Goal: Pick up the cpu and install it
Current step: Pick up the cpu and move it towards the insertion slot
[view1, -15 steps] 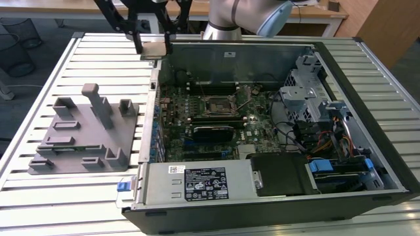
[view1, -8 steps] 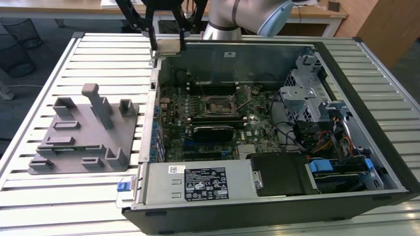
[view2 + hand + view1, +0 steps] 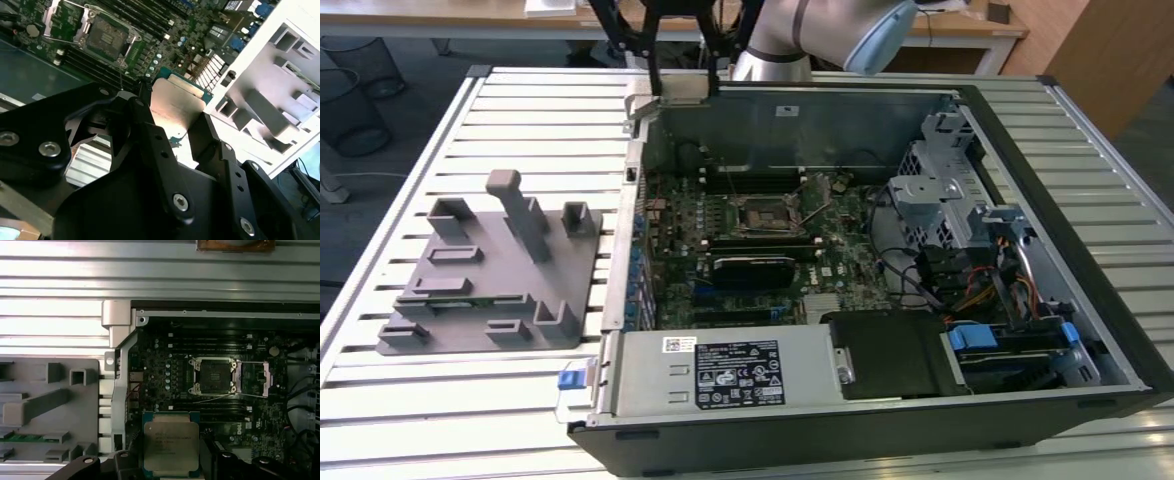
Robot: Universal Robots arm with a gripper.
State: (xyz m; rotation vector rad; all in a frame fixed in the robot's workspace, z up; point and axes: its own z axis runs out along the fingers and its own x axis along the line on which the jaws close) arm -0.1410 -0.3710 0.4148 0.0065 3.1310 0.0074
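The exterior view takes in the whole layout. An open computer case [image 3: 854, 115] lies on the slatted worktop [image 3: 520, 110], with a grey fixture [image 3: 494, 270] just beside it on the exterior view's left. The arm [image 3: 827, 35] comes in from the far side. The cpu [image 3: 684, 88] hangs in the air over the case's far corner on the exterior view's left, apart from the socket [image 3: 758, 213] out on the board.

The grip is clearer in the second wrist view. Two black fingers [image 3: 150, 132] are closed in on opposite edges of the cpu [image 3: 175, 107], spread only as wide as the chip, and its metal top catches the light.

The first wrist view looks flat onto the cpu [image 3: 171, 440], showing its silvery top and green rim, pinched at both sides. The socket [image 3: 215, 375] sits further out on the board, well apart from the chip, with its metal frame swung open to one side.
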